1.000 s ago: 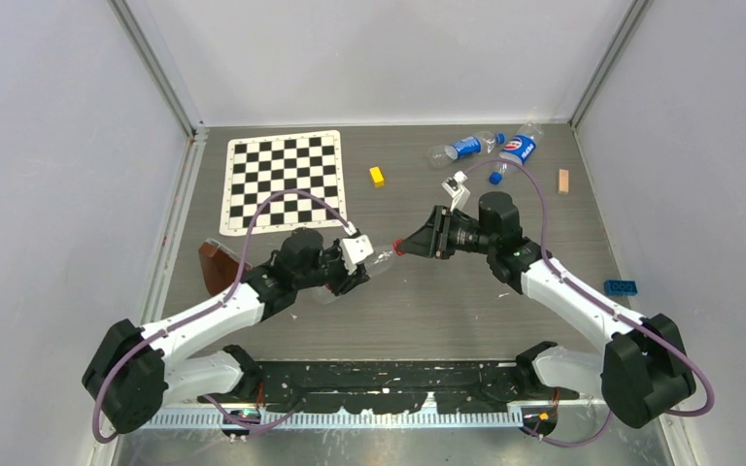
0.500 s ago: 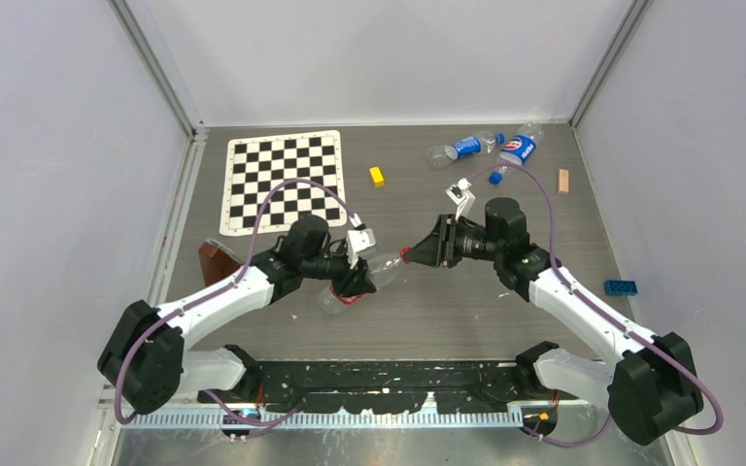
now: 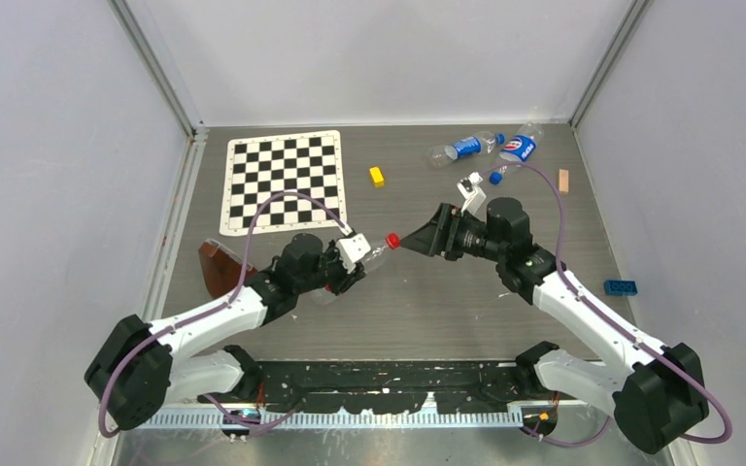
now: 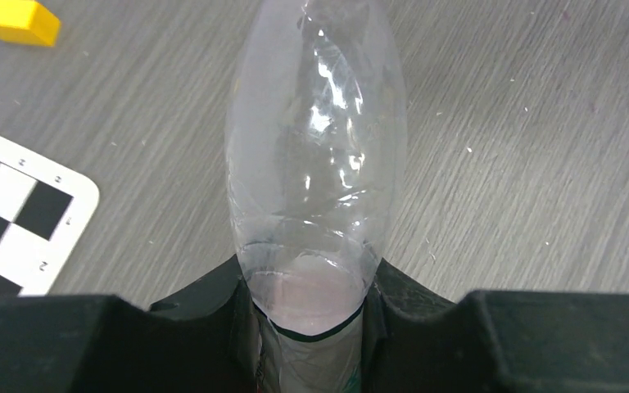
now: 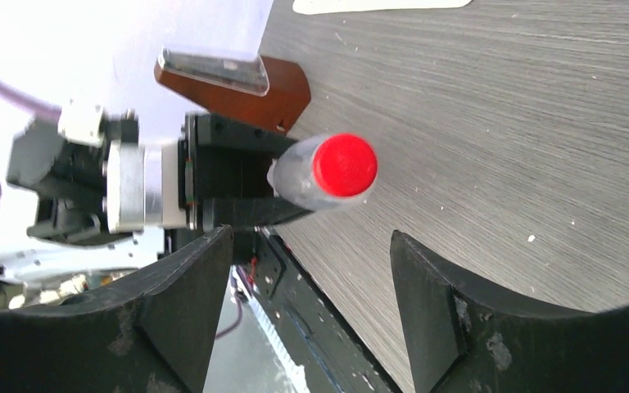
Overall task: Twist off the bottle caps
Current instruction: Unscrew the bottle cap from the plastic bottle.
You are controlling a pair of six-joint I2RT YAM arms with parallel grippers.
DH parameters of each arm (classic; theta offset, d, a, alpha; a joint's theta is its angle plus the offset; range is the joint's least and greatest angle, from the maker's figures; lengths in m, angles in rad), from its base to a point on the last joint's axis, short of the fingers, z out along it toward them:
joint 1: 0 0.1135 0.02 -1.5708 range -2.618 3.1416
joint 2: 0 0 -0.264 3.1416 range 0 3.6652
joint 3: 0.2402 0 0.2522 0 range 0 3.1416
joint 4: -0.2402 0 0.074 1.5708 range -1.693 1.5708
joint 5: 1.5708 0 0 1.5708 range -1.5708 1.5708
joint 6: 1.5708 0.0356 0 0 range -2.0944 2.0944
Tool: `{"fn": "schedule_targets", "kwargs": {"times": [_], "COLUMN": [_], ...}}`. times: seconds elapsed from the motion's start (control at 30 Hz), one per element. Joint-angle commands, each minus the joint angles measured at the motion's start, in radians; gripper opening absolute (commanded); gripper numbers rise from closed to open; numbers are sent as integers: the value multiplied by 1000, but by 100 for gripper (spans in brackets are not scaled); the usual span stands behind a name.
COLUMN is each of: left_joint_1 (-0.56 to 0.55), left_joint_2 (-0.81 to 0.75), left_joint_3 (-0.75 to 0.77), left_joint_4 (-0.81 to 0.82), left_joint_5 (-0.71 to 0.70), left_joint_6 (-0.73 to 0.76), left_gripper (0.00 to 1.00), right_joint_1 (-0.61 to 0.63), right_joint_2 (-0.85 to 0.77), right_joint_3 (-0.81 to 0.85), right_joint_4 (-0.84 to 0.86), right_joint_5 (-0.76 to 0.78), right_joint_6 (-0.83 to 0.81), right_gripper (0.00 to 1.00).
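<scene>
Left gripper [image 4: 311, 332]: was clamped on the body of a clear bottle [image 4: 315, 164], its neck pointing right. Red cap [image 5: 345, 164]: sat on that bottle's neck. Right gripper [image 5: 309, 237]: fingers stood apart, facing the cap end-on and not touching it. Blue-labelled bottle [image 3: 466, 148] and second blue-labelled bottle [image 3: 518, 148]: lay side by side at the table's far edge. Blue cap [image 3: 495, 178]: sat on the neck of the right-hand one.

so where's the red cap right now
In the top view the red cap sits mid-table, on the bottle held by the left gripper, just ahead of the right gripper, whose fingers are open and not yet around it.
</scene>
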Motion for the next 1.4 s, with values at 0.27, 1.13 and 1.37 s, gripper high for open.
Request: {"fn": "schedule_targets", "kwargs": {"times": [0.27,1.13,1.37], "left_joint_1": [-181,-198,-198], "left_joint_2": [-107,-108,-99], "left_joint_3": [-86,-102,-100], "left_joint_4": [226,276,278], "left_joint_5": [-418,-424,-424], "left_joint_6": [182,196,206], "left_gripper": [6,6,6], "right_joint_1": [-2,-2,-2], "right_joint_2": [102,224,252], "right_joint_3": [54,48,53], "right_joint_4": [139,285,304], "right_joint_5": [28,-44,-72], "right_joint_6": [263,315,309], "right_gripper": [71,58,46]}}
